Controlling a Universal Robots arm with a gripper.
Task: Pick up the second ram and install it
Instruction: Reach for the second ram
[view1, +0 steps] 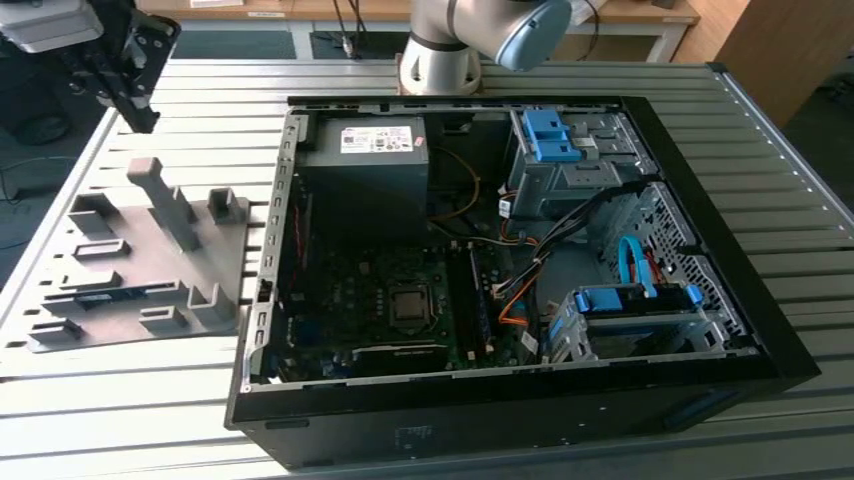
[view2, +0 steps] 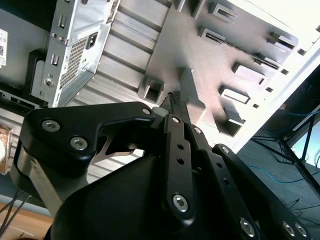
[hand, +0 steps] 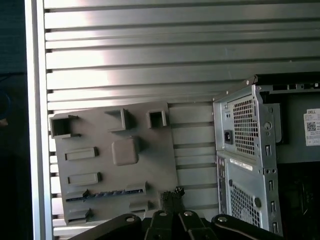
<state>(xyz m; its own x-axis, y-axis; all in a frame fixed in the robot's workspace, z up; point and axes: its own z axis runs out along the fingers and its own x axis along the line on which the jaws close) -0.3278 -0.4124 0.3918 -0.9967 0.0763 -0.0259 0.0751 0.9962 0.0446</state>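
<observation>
Silver arm (view1: 441, 50), blue cap (view1: 534, 30); black screw-studded end effector (view2: 175, 102).

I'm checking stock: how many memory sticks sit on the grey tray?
1: the second ram sits in a long slot of the grey tray, on the exterior view's left of the computer case. Smaller pockets could hide more.

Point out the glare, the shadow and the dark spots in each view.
Exterior view: even light, but the computer case is dim inside. First wrist view: strong glare on the table slats, while the grey tray reads clearly. Second wrist view: the table's edge beyond the tray is washed out white, and the black gripper looks dark up close.
</observation>
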